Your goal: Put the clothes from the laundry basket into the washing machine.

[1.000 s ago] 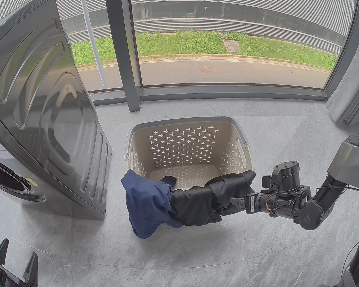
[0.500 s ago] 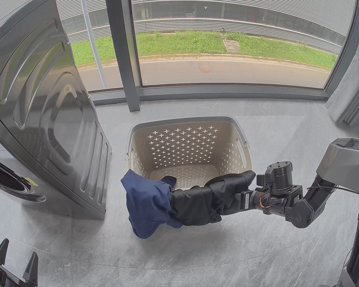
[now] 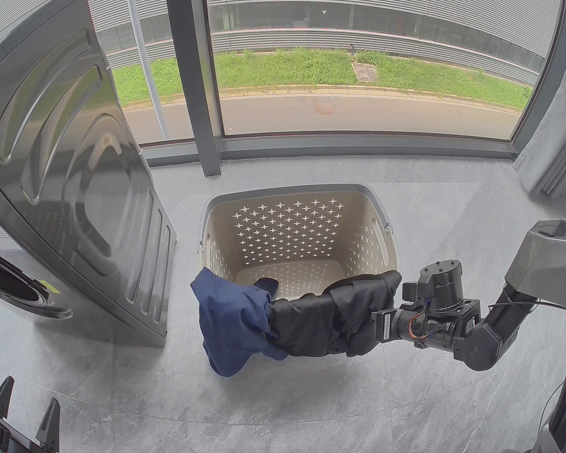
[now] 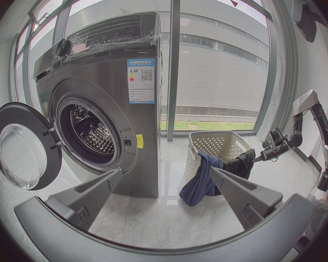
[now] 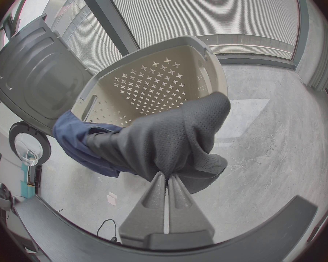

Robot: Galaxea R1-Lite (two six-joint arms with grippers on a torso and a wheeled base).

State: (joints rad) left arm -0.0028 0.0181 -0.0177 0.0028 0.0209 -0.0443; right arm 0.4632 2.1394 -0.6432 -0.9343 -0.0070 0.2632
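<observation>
A beige laundry basket (image 3: pixel 377 234) stands on the floor by the window. Over its near rim hang a blue garment (image 3: pixel 233 322) and a black garment (image 3: pixel 324 322), partly overlapping. My right gripper (image 3: pixel 372 323) is at the black garment's right end; the right wrist view has it (image 5: pixel 166 178) shut on a fold of that black mesh cloth (image 5: pixel 164 142). The grey washing machine (image 3: pixel 75 177) stands to the left, its round door (image 4: pixel 22 146) swung open and the drum (image 4: pixel 93 131) exposed. My left gripper (image 4: pixel 164 173) is low at the near left, open and holding nothing.
A large window with a dark post (image 3: pixel 192 70) runs behind the basket. A curtain (image 3: pixel 556 146) hangs at the far right. Bare grey floor (image 3: pixel 295 397) lies in front of the basket and between it and the washer.
My right gripper moved left into the black garment's right end, then shut on it; that end of the cloth bunched a little. The left arm stayed put.
</observation>
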